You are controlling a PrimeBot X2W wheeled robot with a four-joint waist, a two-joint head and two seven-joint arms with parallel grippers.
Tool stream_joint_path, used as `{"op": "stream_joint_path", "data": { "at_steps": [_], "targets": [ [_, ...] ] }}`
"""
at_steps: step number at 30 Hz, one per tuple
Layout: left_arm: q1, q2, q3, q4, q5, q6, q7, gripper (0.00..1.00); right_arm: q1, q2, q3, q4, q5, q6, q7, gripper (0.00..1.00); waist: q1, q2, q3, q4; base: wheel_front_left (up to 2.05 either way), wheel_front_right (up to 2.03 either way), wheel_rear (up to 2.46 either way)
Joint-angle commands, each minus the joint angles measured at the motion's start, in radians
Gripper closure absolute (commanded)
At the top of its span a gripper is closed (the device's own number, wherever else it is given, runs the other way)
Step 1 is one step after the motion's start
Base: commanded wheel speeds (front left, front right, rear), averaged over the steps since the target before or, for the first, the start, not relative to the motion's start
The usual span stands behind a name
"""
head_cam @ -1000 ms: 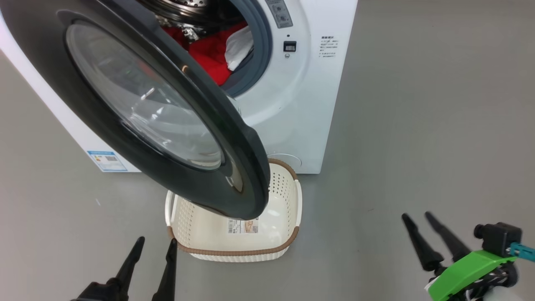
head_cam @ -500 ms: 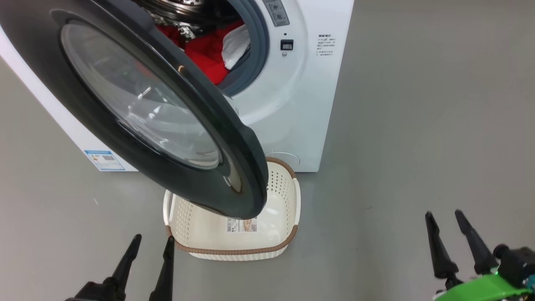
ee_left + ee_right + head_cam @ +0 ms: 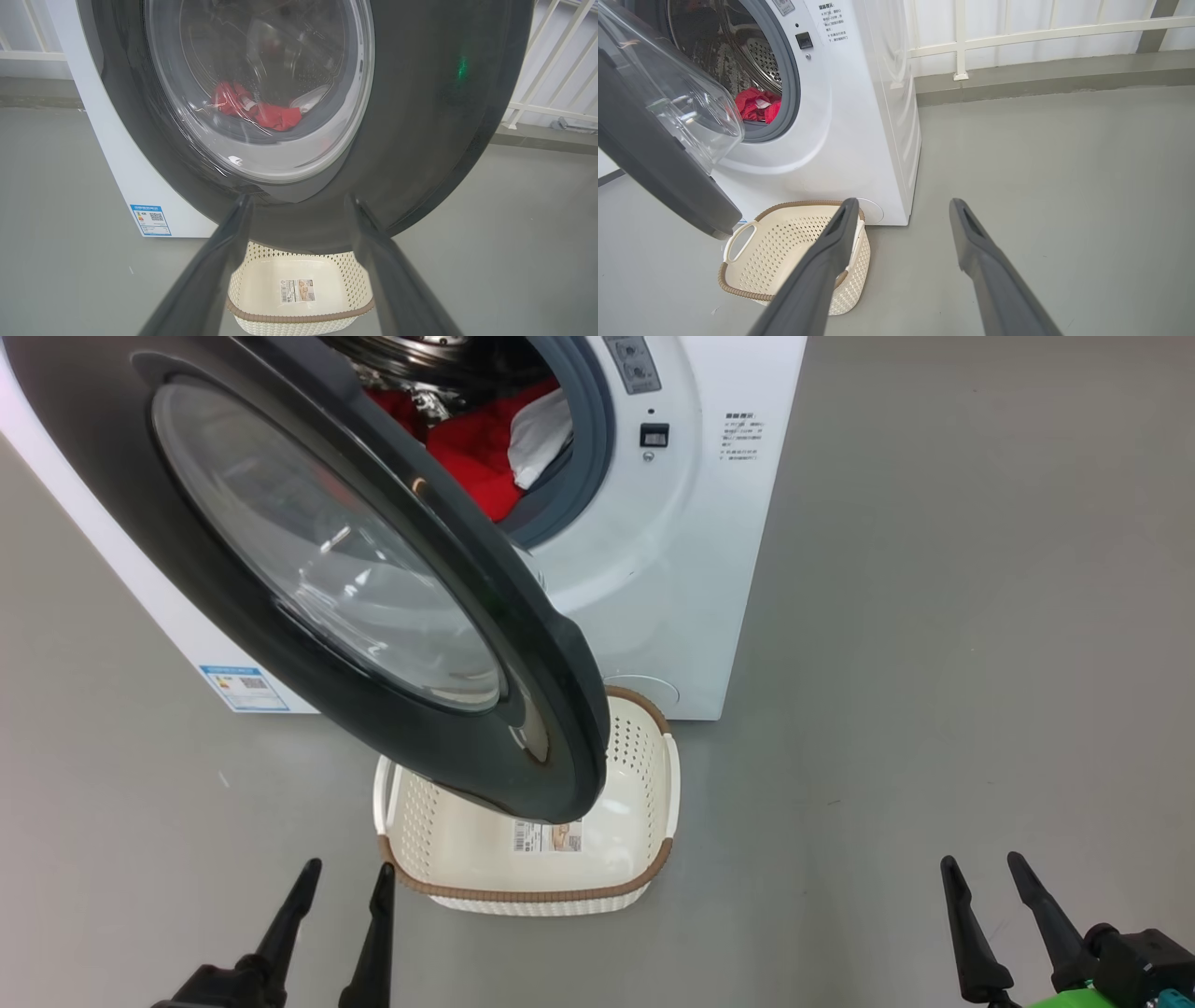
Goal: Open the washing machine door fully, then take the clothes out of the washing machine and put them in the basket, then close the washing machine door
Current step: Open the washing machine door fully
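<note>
The door (image 3: 327, 569) hangs half open over the basket (image 3: 523, 896). My left claw (image 3: 348, 866) and right claw (image 3: 981, 859) are wide open, empty (good). I'd push its edge slowly back.

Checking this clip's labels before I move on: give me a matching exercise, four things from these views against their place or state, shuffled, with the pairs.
Things:
1. washing machine door
2. clothes
3. basket
4. right claw

Place or state:
A. on the floor, in front of the washing machine
B. swung partly open
C. open, holding nothing
D. inside the drum

Pairs: 1-B, 2-D, 3-A, 4-C
</note>
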State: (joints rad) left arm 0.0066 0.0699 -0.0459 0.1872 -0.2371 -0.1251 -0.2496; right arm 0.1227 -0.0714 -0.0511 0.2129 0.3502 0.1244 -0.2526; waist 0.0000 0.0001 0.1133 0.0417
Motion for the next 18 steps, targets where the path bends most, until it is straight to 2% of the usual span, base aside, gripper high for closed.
{"op": "stream_joint_path", "data": {
  "at_steps": [1, 6, 11, 12, 14, 15, 18],
  "targets": [
    [-0.011, 0.006, 0.031, -0.027, 0.015, -0.006, -0.012, 0.00, -0.010, -0.013, 0.018, -0.022, -0.013, 0.006, -0.009, 0.00, 0.0000, -0.0001, 0.001, 0.001, 0.00, 0.00, 0.00],
    [-0.016, 0.006, 0.029, -0.029, 0.016, -0.006, -0.012, 0.00, -0.019, -0.011, 0.019, -0.023, -0.012, 0.006, -0.009, 0.00, 0.0000, -0.0001, 0.006, 0.005, 0.00, 0.00, 0.00],
    [-0.015, 0.004, 0.025, -0.028, 0.015, -0.006, -0.012, 0.00, -0.045, -0.006, 0.030, -0.029, 0.039, 0.006, -0.009, 0.00, 0.0000, -0.0001, 0.006, 0.008, 0.00, 0.00, 0.00],
    [-0.015, 0.003, 0.024, -0.028, 0.014, -0.006, -0.012, 0.00, -0.054, -0.005, 0.037, -0.033, 0.051, 0.006, -0.009, 0.16, 0.0000, -0.0001, 0.005, 0.008, 0.00, 0.00, 0.00],
    [-0.014, 0.001, 0.022, -0.027, 0.013, -0.006, -0.012, 0.00, -0.075, -0.004, 0.057, -0.042, 0.081, 0.006, -0.009, 0.88, 0.0000, -0.0001, 0.005, 0.009, 0.00, 0.00, 0.00],
    [-0.014, 0.000, 0.021, -0.027, 0.013, -0.006, -0.012, 0.00, -0.088, -0.003, 0.066, -0.048, 0.100, 0.006, -0.009, 1.00, 0.0000, -0.0001, 0.005, 0.010, 0.00, 0.00, 0.00],
    [-0.014, -0.002, 0.016, -0.026, 0.012, -0.006, -0.012, 0.00, -0.134, -0.004, 0.100, -0.065, 0.157, 0.006, -0.009, 1.00, 0.0000, -0.0001, 0.004, 0.014, 0.00, 0.00, 0.00]
  ]
}}
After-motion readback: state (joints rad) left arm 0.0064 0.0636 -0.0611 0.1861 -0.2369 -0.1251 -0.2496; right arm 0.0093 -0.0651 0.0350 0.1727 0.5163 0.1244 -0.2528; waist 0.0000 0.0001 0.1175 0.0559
